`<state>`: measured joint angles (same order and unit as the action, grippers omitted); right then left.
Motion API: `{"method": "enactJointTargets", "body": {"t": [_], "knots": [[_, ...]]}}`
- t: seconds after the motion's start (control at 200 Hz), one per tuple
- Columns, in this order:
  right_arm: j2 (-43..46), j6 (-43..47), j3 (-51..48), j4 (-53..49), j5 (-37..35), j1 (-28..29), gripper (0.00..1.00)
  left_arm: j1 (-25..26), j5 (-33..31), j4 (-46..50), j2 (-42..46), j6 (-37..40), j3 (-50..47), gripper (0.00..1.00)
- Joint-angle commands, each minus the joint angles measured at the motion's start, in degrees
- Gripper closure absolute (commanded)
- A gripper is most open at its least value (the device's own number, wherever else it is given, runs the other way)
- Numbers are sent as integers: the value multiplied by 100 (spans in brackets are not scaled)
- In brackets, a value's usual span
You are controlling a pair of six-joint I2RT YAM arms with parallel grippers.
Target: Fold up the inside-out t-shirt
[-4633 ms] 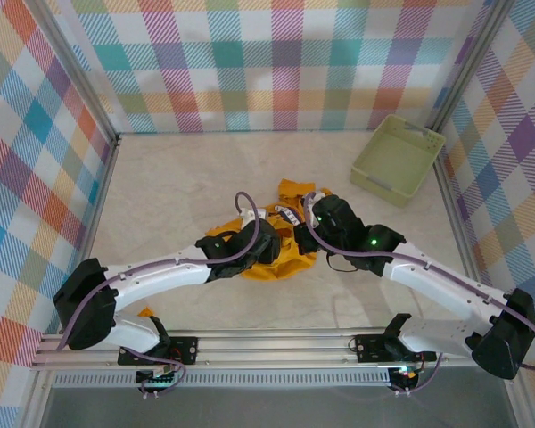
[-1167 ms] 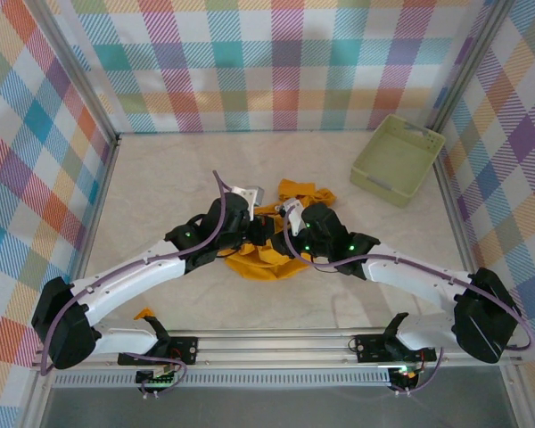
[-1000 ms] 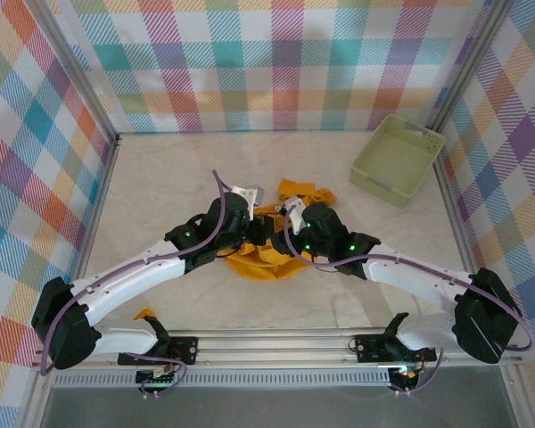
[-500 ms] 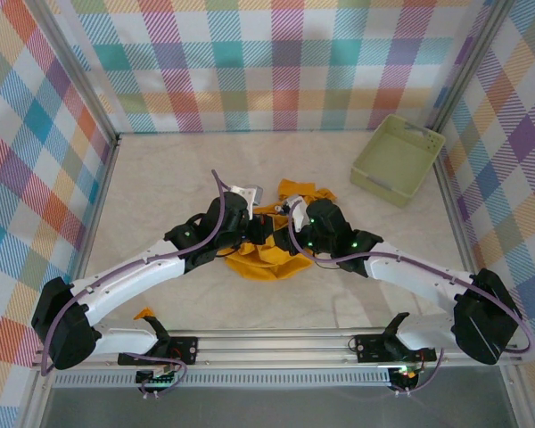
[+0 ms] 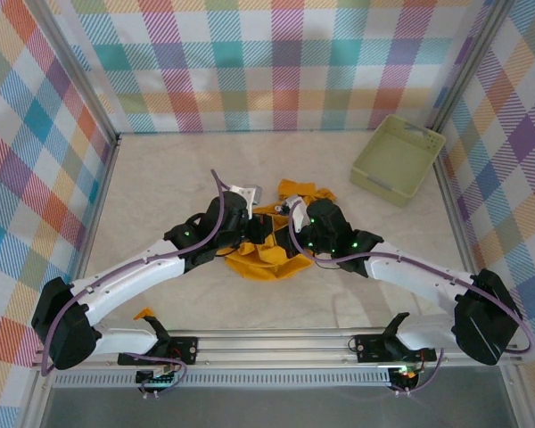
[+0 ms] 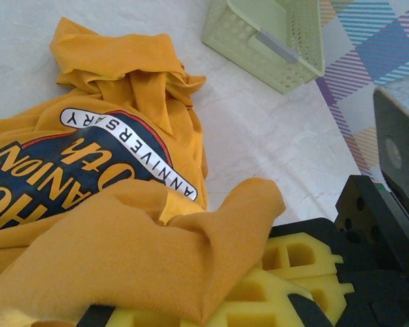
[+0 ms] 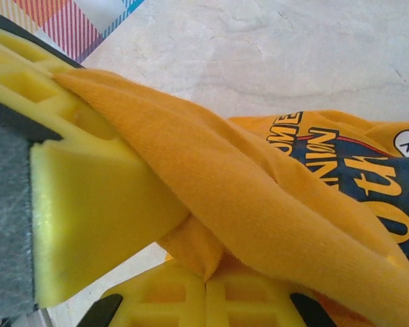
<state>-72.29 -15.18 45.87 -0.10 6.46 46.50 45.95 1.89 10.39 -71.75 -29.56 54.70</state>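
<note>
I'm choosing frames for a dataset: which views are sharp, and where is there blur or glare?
Top external: even light, sharp, no glare on the t-shirt. Left wrist: print crisp, near yellow fingers soft. Right wrist: closest fabric and the yellow pad blurred, farther print readable.

Pale marbled table (image 5: 160, 178) — carries a mustard-orange t-shirt (image 5: 263, 261) bunched in a heap near the middle, dark printed lettering showing. Holds a pale green basket (image 5: 398, 159) at the far right corner — well apart from the shirt.

On the t-shirt (image 6: 88, 231), a white banner (image 6: 133, 146) reads "ANNIVERSARY", upside down in the left wrist view. The orange letters (image 6: 44, 178) just beside the banner are cut off by folds.
</note>
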Motion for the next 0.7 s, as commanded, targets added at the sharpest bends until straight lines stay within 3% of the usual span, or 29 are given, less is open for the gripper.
{"method": "enactJointTargets", "body": {"t": [0.0,0.19,0.31,0.48,0.695], "knots": [[186,-1,194,-175,-107,-1,100,-64,-142,53,-12,13,78,99],[1182,-94,327,-1228,-50,-16,100,-266,-727,272,-69,355,-74,62],[1861,-239,347,-1751,52,-86,100,-588,-579,178,-335,344,-155,52],[2314,-380,397,-2293,-34,-362,100,-618,-691,117,-560,327,-182,42],[2668,-439,330,-2954,-538,-1182,100,-713,-1636,910,-303,260,-416,21]]}}
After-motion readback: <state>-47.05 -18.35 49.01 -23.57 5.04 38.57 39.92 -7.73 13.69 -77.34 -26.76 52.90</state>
